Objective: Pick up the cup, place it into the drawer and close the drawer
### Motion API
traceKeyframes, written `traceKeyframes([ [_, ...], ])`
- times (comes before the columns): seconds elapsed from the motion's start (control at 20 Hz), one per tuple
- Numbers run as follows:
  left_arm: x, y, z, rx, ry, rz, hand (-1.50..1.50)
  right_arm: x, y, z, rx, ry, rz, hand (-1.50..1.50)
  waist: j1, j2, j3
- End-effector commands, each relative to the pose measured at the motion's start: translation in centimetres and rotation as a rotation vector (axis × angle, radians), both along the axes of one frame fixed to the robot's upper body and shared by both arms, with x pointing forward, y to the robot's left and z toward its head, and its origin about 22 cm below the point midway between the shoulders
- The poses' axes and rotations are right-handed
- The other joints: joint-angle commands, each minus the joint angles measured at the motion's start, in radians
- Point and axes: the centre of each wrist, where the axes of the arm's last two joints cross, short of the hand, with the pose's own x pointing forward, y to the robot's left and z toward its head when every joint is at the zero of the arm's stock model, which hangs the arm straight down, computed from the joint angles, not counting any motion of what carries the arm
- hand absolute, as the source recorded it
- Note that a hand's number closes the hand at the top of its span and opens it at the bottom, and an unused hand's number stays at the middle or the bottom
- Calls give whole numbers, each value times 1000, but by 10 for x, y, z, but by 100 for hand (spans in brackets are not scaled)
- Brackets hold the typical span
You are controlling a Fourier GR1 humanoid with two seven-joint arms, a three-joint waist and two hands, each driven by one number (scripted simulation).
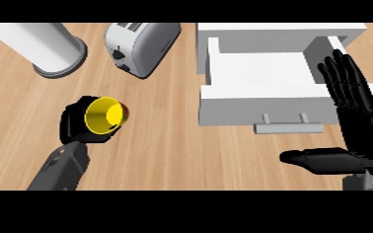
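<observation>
Left hand [76,123], lower left of counter [167,143]: fingers curled round yellow cup [104,114], which lies tilted w/ its open mouth facing up toward the camera. Cup is well apart from drawer [258,96], not yet inside.

Drawer: white, pulled out to the open position, interior visible, grey handle [287,126] on front face.

Right hand [348,123], right edge beside drawer: fingers straight & spread, thumb out to the side, holding nothing.

Background: silver toaster [140,47] top centre; white cylinder on grey base [47,47] top left. Both are well clear of the cup.
</observation>
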Motion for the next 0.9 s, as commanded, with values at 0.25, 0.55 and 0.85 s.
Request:
traceKeyframes([
  [0.25,48,-60,55,1,-238,-174,150,2,3,-1,7,16,-43,-150,31,-13,3],
  [0.55,85,-92,132,103,-252,-202,150,-20,-8,7,-9,13,-43,-150,16,-12,3],
  [0.85,95,-128,192,167,-285,-272,150,-11,-24,7,-11,27,-46,-150,13,-8,2],
])
